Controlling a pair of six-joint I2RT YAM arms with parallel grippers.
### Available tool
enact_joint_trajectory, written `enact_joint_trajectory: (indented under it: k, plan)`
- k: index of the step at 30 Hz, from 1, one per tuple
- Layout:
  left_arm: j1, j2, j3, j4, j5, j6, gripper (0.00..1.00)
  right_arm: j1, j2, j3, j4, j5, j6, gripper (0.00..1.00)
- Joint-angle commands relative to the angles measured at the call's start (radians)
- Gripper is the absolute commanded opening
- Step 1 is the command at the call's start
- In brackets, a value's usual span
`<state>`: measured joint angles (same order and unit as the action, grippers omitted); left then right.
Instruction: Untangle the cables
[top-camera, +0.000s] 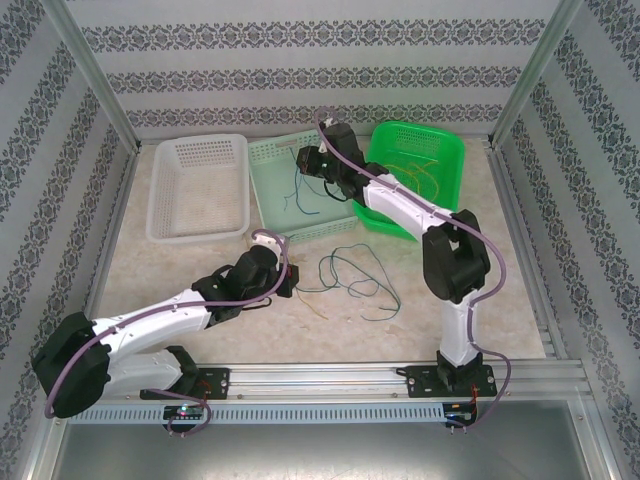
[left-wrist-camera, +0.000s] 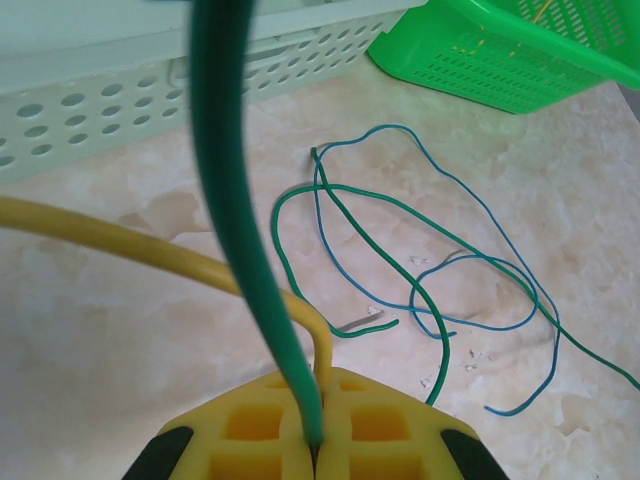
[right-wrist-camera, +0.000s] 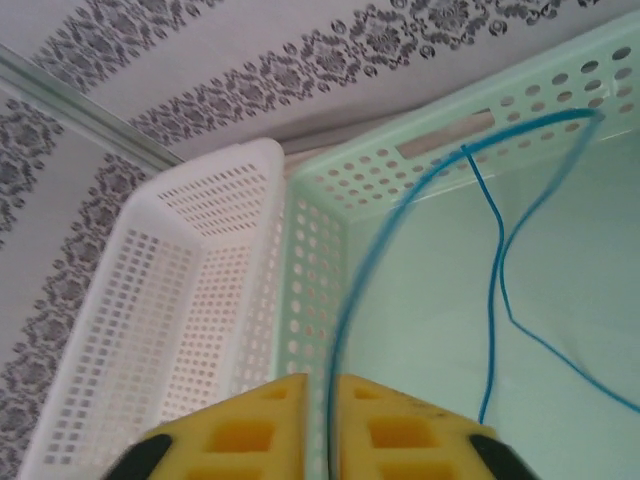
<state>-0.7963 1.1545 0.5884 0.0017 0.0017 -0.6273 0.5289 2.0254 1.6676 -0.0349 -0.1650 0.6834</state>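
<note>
Green cable (left-wrist-camera: 235, 200) and yellow cable (left-wrist-camera: 120, 238) are being pinched by the left gripper (left-wrist-camera: 315, 405), its jaws pressed together. The loose tangle (left-wrist-camera: 430, 260) is lying toward the upper right of that frame and is nearest to this arm. The right gripper (right-wrist-camera: 322, 400), jaws slightly apart around a blue cable (right-wrist-camera: 495, 280), is hanging over the pale green basket (right-wrist-camera: 420, 150).
</note>
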Motion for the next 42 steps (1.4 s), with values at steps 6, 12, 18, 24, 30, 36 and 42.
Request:
enact_joint_trajectory:
  k: [6, 12, 18, 24, 30, 36, 42]
  plan:
    - [0.013, 0.008, 0.016, -0.038, -0.019, 0.026, 0.0, -0.026, 0.075, 0.041, -0.104, -0.092, 0.004, 0.63]
    - [0.014, 0.01, 0.031, -0.049, -0.019, 0.029, 0.0, -0.03, 0.097, 0.134, -0.215, -0.161, -0.02, 0.76]
    - [0.014, 0.01, 0.042, -0.052, -0.008, 0.024, 0.02, -0.03, -0.025, 0.057, -0.207, -0.223, -0.024, 0.81]
    - [0.014, 0.03, 0.05, -0.035, 0.011, -0.004, 0.03, -0.005, -0.25, -0.223, -0.166, -0.225, -0.123, 0.78]
    - [0.014, 0.026, 0.049, -0.036, 0.011, -0.039, 0.04, 0.028, -0.531, -0.611, -0.062, -0.188, -0.188, 0.7]
    - [0.015, 0.031, 0.057, -0.036, 0.012, -0.064, 0.07, 0.118, -0.711, -0.828, -0.087, -0.101, -0.279, 0.69]
    - [0.016, 0.051, 0.066, -0.04, 0.011, -0.111, 0.08, 0.2, -0.825, -1.003, -0.018, -0.012, -0.303, 0.52]
